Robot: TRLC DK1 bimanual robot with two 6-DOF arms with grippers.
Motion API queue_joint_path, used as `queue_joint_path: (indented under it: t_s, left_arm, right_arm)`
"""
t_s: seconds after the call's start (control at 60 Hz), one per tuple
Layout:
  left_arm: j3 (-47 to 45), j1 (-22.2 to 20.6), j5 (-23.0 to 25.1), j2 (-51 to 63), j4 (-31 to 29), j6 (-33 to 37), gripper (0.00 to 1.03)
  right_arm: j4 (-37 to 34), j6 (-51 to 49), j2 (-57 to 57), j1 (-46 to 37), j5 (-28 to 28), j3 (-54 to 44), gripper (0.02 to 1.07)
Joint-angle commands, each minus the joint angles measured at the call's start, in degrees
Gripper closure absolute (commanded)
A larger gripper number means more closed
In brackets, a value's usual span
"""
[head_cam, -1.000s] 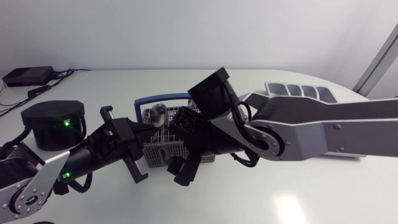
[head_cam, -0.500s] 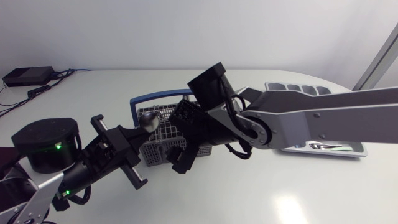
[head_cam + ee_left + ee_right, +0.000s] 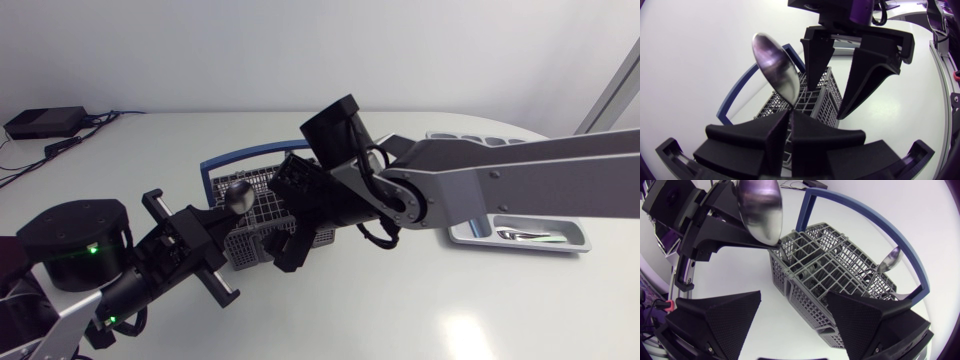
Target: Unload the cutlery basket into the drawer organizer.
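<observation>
One spoon [image 3: 776, 67] in clenched L end effector [image 3: 788, 114]; R end effector [image 3: 793, 294] released; 2nd spoon [image 3: 888, 260] R-wrist-only.

Bright, diffuse light from above. Glare patch on white worktop [image 3: 465, 335] at near edge. Soft shadow beneath right arm [image 3: 500, 185]. Highlights on spoon [image 3: 776, 67] bowl. Wrist views bend strongly at edges.

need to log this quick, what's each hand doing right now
Left hand: closed on the spoon, by the cutlery basket.
Right hand: open, holding nothing, over the same basket.
</observation>
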Motion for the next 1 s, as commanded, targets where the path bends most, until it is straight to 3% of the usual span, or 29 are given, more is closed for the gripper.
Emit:
queue_joint_path:
  t_s: [0.0,0.633,0.867,0.983]
  left_arm:
    - [2.31,-1.56,1.03,-1.43,1.80,-1.40,0.84]
    - [3.46,-3.14,-0.90,-4.59,-1.01,-1.05,0.81]
    - [3.28,-2.43,2.52,-7.05,-8.40,-0.97,0.39]
    - [3.54,-1.99,3.05,-10.21,-12.53,-0.53,0.33]
  right_arm:
    - [-1.15,0.55,2.64,-1.68,0.19,-2.37,0.11]
    - [-2.21,0.02,1.76,-1.15,0.45,-3.25,0.11]
    - [-2.91,-0.33,1.32,-0.71,0.54,-3.51,0.11]
    - [-2.91,-0.24,1.15,-0.54,0.63,-3.34,0.11]
